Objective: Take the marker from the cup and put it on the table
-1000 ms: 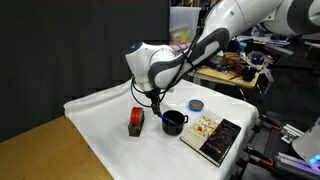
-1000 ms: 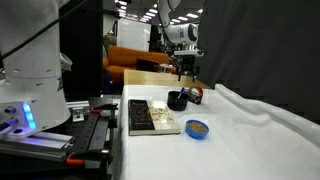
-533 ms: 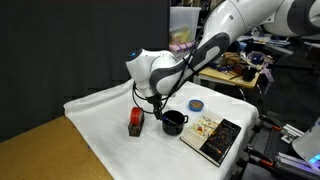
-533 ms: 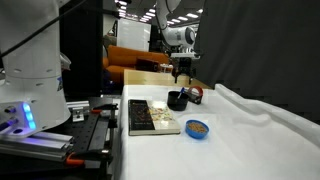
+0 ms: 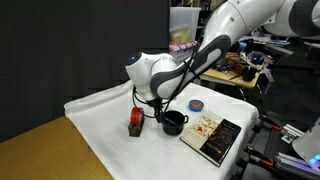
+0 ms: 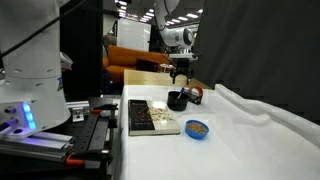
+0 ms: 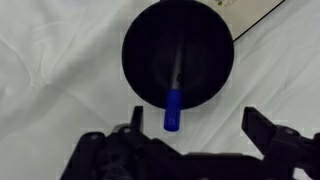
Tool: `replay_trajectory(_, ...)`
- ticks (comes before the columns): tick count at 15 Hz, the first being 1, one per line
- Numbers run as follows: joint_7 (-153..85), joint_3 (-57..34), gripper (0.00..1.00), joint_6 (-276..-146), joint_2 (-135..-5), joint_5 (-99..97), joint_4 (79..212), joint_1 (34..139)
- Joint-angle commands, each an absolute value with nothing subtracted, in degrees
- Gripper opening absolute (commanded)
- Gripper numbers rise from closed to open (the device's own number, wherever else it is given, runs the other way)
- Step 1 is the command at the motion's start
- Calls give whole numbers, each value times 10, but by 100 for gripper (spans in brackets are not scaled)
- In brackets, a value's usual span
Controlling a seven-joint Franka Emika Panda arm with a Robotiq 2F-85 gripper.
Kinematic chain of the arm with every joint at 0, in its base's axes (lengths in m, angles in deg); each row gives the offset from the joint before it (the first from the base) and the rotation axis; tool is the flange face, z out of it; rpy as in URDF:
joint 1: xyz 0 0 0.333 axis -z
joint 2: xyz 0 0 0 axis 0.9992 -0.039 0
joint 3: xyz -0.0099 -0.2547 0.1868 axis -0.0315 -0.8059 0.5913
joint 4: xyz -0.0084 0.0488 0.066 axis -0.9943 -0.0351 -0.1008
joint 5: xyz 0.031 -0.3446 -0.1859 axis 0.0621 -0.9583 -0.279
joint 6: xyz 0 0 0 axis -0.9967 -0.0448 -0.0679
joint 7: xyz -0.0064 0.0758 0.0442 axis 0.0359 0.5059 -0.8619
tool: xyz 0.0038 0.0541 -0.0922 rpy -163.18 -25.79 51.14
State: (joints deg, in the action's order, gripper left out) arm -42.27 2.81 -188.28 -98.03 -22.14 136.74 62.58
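Note:
The dark mug-like cup [image 7: 178,55] stands on the white-clothed table [image 5: 105,100], seen from straight above in the wrist view. The marker [image 7: 174,108] stands in it, a dark shaft with a blue end that leans over the rim towards the camera. My gripper [image 7: 195,125] is open above the cup, its two fingers apart on either side of the marker's blue end and not touching it. In both exterior views the gripper [image 5: 158,106] [image 6: 180,76] hangs just above the cup [image 5: 174,122] [image 6: 177,100].
A red-and-black blocky object [image 5: 135,121] stands close beside the cup. A small blue disc [image 5: 196,104] [image 6: 198,127] and a flat book-like board [image 5: 212,137] [image 6: 150,117] lie nearby. A bare wooden corner [image 5: 40,150] shows at the table's end.
The arm has come down slightly towards the cup. The cup, the marker and the other objects have not moved.

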Motion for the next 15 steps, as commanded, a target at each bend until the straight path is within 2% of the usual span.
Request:
replay_trajectory(1,-424,23,100,-1882,-981,-218,1364,622)
replay_trajectory(15,-423,16,100,-1864,-999,-219,1333,618)
